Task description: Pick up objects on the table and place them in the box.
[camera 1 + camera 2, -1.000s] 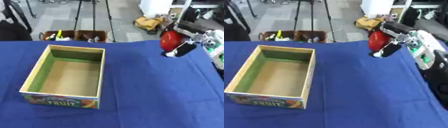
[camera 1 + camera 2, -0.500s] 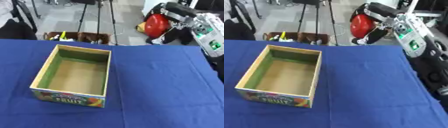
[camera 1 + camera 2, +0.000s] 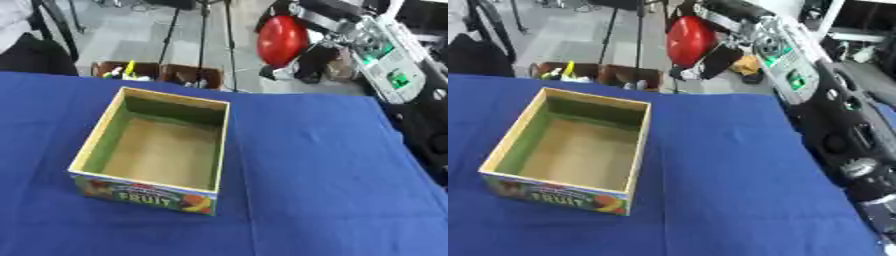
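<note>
My right hand is raised high over the table's far edge, its fingers curled round a round red object. The arm behind it comes up from the lower right. An open cardboard box with "FRUIT" printed on its front wall sits on the blue table, left of centre, and nothing shows inside it. The red object is up and to the right of the box's far right corner. My left hand shows in neither view.
Beyond the table's far edge stand two brown bins with small items, tripod legs and a grey floor. Black parts of my right arm fill the right side. The blue cloth stretches right of and in front of the box.
My right hand has lifted the red object higher and carried it leftward, toward the box. The whole picture has shifted too, so the camera has moved.
</note>
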You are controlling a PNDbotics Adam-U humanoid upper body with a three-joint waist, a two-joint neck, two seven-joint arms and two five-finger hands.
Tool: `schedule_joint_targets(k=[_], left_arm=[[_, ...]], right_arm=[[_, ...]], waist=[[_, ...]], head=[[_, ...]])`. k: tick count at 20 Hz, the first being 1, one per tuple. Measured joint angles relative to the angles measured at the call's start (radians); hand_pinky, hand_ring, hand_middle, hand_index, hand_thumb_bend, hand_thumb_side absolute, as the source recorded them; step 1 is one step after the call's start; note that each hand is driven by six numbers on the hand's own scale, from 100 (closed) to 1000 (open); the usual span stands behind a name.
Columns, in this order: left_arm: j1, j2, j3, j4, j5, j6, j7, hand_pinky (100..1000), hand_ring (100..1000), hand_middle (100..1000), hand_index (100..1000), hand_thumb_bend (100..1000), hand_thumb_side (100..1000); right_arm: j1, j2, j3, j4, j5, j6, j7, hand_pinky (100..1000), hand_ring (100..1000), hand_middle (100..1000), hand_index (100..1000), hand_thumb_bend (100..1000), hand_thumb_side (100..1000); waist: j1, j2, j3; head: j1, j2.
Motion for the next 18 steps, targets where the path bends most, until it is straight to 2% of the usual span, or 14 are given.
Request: schedule_joint_targets(k=[3, 4, 5, 6, 10, 18], left_arm=[[-0.009, 0.0, 0.0, 0.0, 0.0, 0.001, -0.001, 354, 399, 456, 579, 100, 868], [-0.013, 0.0, 0.0, 0.0, 0.0, 0.001, -0.002, 354, 399, 456, 578, 100, 868], [-0.016, 0.0, 0.0, 0.0, 0.0, 0.002, -0.002, 354, 399, 455, 578, 100, 868], [-0.02, 0.0, 0.0, 0.0, 0.0, 0.002, -0.003, 354, 398, 455, 578, 100, 889], [-0.03, 0.0, 0.0, 0.0, 0.0, 0.002, -0.005, 354, 398, 455, 578, 100, 867], [-0.035, 0.0, 0.0, 0.0, -0.001, -0.001, -0.008, 354, 397, 455, 578, 100, 866]], right_arm=[[-0.016, 0.025, 0.006, 0.013, 0.007, -0.01, 0.006, 376, 518, 410, 483, 100, 256], [-0.022, 0.033, 0.008, 0.016, 0.009, -0.015, 0.006, 378, 519, 410, 482, 100, 233], [-0.026, 0.04, 0.012, 0.019, 0.013, -0.022, 0.007, 379, 520, 412, 480, 100, 264], [-0.03, 0.048, 0.013, 0.024, 0.018, -0.029, 0.008, 380, 520, 411, 480, 100, 267], [-0.049, 0.078, 0.02, 0.047, 0.045, -0.054, 0.012, 381, 520, 411, 476, 100, 273], [-0.064, 0.131, 0.023, 0.108, 0.115, -0.077, 0.011, 382, 520, 410, 470, 100, 270]], waist=[[-0.01, 0.011, 0.014], [-0.014, 0.016, 0.019], [-0.016, 0.022, 0.024], [-0.019, 0.026, 0.029], [-0.024, 0.039, 0.048], [-0.028, 0.047, 0.071]], head=[[-0.008, -0.002], [-0.01, -0.005], [-0.012, -0.007], [-0.015, -0.01], [-0.031, -0.019], [-0.057, -0.027]])
